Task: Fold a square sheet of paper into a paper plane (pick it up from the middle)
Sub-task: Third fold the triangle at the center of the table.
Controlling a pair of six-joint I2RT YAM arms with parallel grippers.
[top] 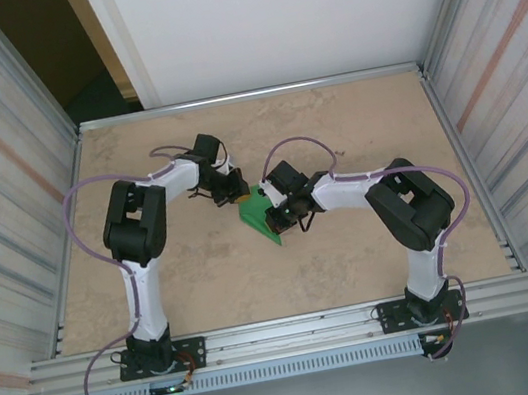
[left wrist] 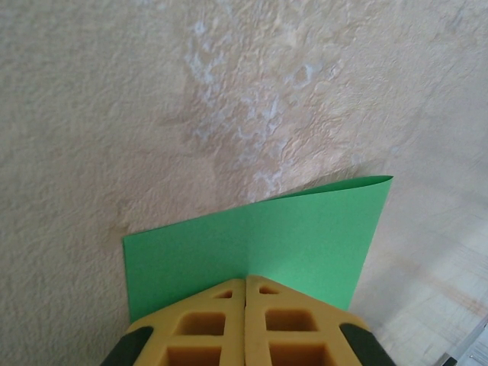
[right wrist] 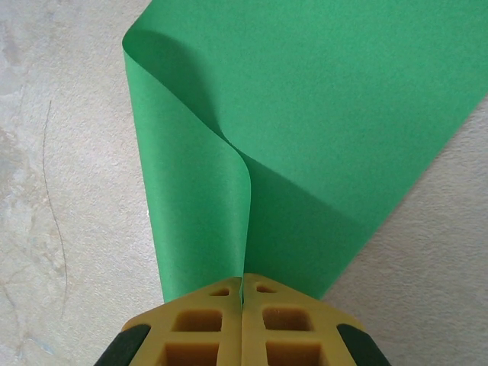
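Item: square sheet of paper [right wrist: 343, 114], thin, light, floppy, easily creased; judged best taken at an edge. It is pinched by left tool [left wrist: 245, 284] and right tool [right wrist: 242, 280] alike.

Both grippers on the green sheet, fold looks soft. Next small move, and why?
Probably lower the right gripper toward the table to flatten the curl. It and the left gripper are both shut on the square sheet of paper, which bends over in a soft, uncreased loop; the left wrist view shows its far edge rounded, not sharp. Pressing down should set the crease.
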